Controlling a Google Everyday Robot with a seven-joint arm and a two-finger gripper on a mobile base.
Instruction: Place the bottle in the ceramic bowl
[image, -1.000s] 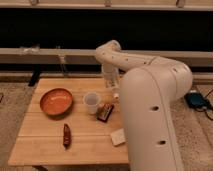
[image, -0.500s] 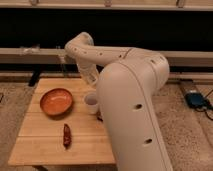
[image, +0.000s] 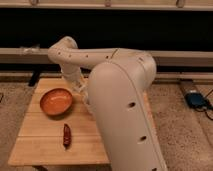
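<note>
The wide orange-red ceramic bowl (image: 56, 101) sits near the back-left corner of the wooden table (image: 40, 145). The gripper (image: 80, 89) hangs just beside its right rim, probably to drop. I cannot tell its grip, and the slim bottle is hidden.

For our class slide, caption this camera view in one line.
Robot arm bends over a wooden table, claw high beside the orange bowl; a red pepper lies in front.
</note>
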